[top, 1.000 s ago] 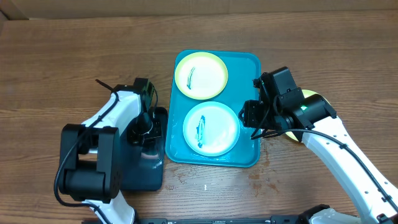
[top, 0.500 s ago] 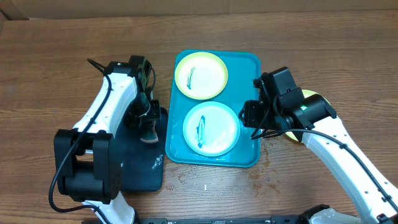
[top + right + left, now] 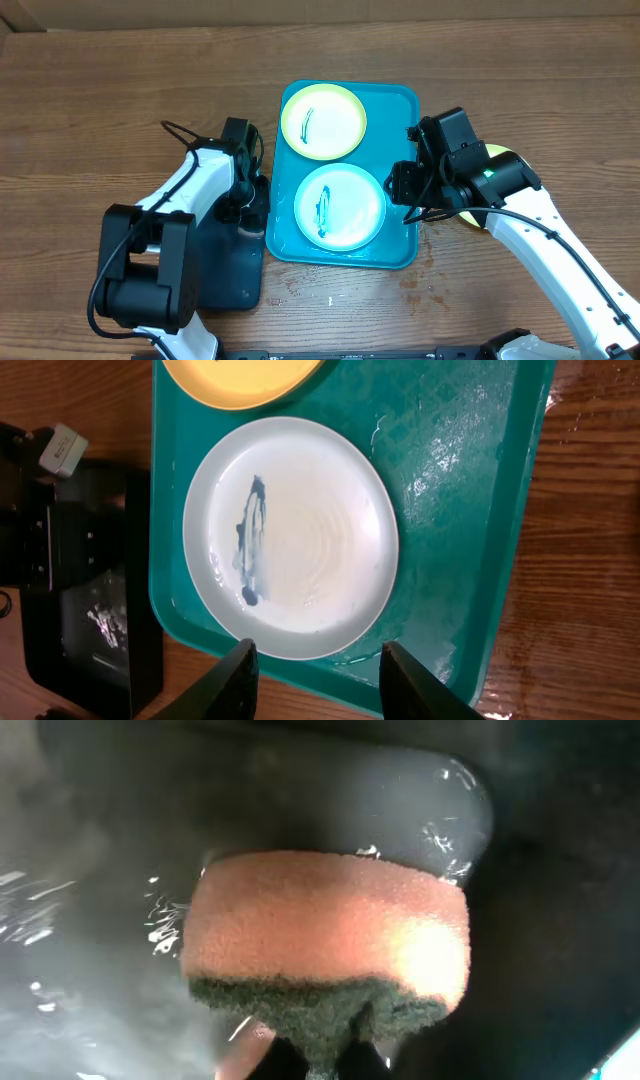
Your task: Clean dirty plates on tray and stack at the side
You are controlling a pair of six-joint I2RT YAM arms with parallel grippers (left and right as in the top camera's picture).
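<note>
The turquoise tray [image 3: 400, 105] holds two plates. A yellow-green plate [image 3: 323, 121] with a dark streak lies at its far end. A light blue plate [image 3: 340, 207] [image 3: 290, 535] with a dark smear lies at its near end. A third, yellow-green plate [image 3: 500, 153] lies on the table to the right, mostly hidden under my right arm. My left gripper [image 3: 243, 205] [image 3: 320, 1055] is shut on an orange sponge [image 3: 325, 930] with a dark green scrub side, low over the black tray. My right gripper [image 3: 400, 186] [image 3: 318, 680] hangs open above the tray's right rim [image 3: 460, 480].
A wet black tray [image 3: 225, 270] [image 3: 90, 610] lies against the turquoise tray's left side. The wooden table [image 3: 120, 90] is wet near the tray's right edge. Cardboard runs along the far edge of the table.
My left arm moved a little away over the black tray, then came partway back along that tray's right side with the sponge. The right arm and both tray plates have not moved.
</note>
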